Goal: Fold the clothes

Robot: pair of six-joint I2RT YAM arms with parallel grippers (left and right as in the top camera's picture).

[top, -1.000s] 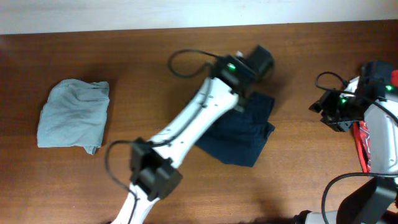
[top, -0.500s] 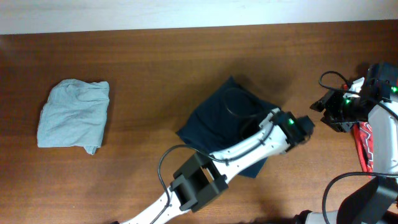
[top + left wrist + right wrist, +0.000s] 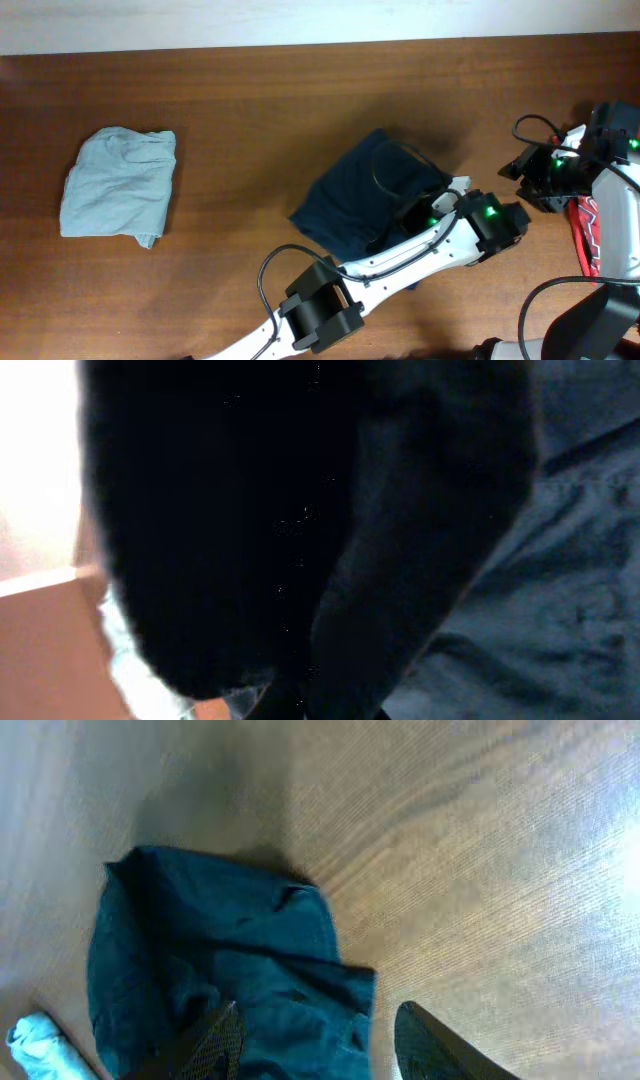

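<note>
Garment: dark navy crumpled cloth [image 3: 360,195] is laid on brown wooden table [image 3: 250,100], right edge beside left gripper [image 3: 497,220].
Left gripper: wrist view is filled by fabric; grip cannot be told.
Right gripper [image 3: 320,1045]: fingers are parted, empty, cloth nearby.

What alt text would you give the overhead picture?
A white robot arm reaches from the bottom edge across a crumpled dark blue garment in the middle of a brown wooden table. A folded pale blue cloth lies at the left; a second arm sits at the right edge.

Wood table [image 3: 250,110]: navy garment [image 3: 365,190] centre, grey garment [image 3: 118,185] left
</note>
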